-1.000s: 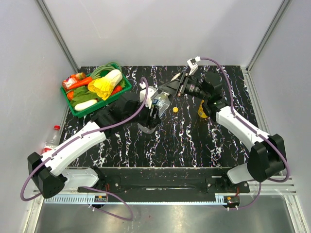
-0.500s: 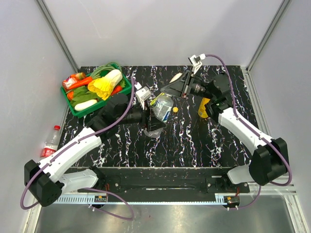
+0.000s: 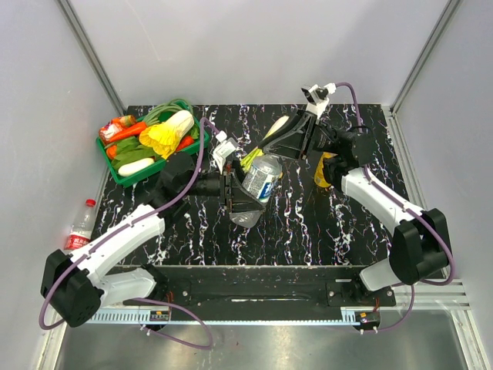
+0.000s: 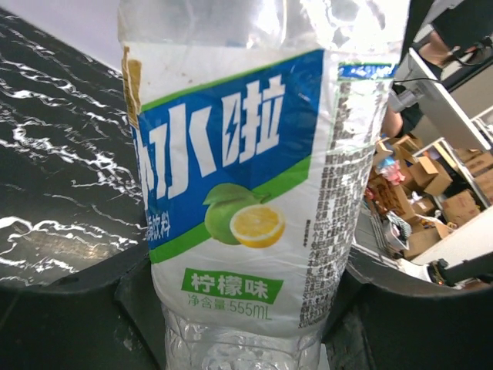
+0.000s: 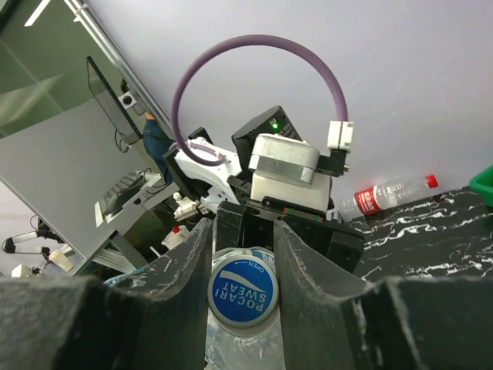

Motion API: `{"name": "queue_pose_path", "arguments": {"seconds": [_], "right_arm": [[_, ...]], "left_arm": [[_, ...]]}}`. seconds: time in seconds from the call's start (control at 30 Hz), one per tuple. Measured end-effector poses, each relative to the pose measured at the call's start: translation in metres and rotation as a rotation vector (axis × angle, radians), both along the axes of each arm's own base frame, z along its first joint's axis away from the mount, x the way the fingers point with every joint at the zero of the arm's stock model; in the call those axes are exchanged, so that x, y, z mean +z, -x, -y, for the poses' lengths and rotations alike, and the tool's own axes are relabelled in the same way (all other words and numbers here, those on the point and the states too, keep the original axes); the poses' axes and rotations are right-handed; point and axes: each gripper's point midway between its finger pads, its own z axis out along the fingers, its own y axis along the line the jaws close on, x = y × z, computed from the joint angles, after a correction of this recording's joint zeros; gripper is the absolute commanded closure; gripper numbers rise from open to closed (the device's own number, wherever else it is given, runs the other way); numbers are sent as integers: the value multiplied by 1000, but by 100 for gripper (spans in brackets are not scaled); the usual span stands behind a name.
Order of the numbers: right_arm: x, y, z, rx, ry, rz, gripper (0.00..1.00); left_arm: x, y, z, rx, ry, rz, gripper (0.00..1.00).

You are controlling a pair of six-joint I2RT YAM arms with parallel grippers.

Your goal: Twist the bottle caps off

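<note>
While the left gripper [image 3: 238,197] is clamped round the lower body of the clear bottle with the pale blue label [image 3: 260,182], the right gripper [image 3: 271,157] is closed on its blue cap [image 5: 243,294], with its fingers [image 5: 187,266] pressed against either side. The bottle is held tilted above the black table [image 3: 308,223], to the right of the green basket [image 3: 117,176]. The orange-yellow juice bottle [image 3: 323,172] stands farther right of the basket. The red-label bottle [image 3: 79,227] sits on the basket's near side, off the black surface.

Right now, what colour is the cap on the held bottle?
The cap is blue with white lettering, clearest in the right wrist view.
</note>
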Motion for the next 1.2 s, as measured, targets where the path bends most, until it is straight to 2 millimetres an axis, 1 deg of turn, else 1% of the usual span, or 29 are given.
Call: {"name": "queue_pose_path", "arguments": {"seconds": [0.17,0.2,0.27,0.3,0.33,0.37,0.43,0.53,0.57,0.67,0.83,0.93,1.0,1.13,1.2], "right_arm": [[8,7,3,12,-24,32,100],[9,7,3,14,-26,35,87],[9,8,3,15,-27,38,68],[9,7,4,14,-26,38,55],[9,7,4,14,-25,37,41],[9,7,4,12,-25,36,32],[10,2,7,-3,-30,24,16],[13,-10,15,-47,-47,2,3],[14,-14,18,-59,-51,-5,0],[15,-24,22,-90,-57,-43,0],[8,-40,22,-146,-19,-127,0],[5,-47,23,-224,26,-168,0],[4,-49,25,-272,48,-173,0],[2,-57,32,-400,105,-194,1],[2,-62,35,-455,135,-204,0]], "left_arm": [[8,6,1,-51,32,-5,77],[8,6,1,-52,32,-5,77],[7,6,1,-52,30,1,77],[5,5,1,-48,25,6,77],[4,4,1,-44,20,11,77],[4,3,2,-38,14,19,77],[3,0,1,-28,2,46,77],[0,-4,0,-3,-26,75,76],[-1,-6,-1,6,-37,81,75],[-6,-11,-3,36,-75,100,75],[-18,-20,-12,123,-168,125,75],[-22,-30,-20,207,-235,144,76],[-24,-39,-28,280,-289,162,78],[-28,-55,-42,420,-390,184,78],[-33,-63,-49,496,-450,194,78]]}}
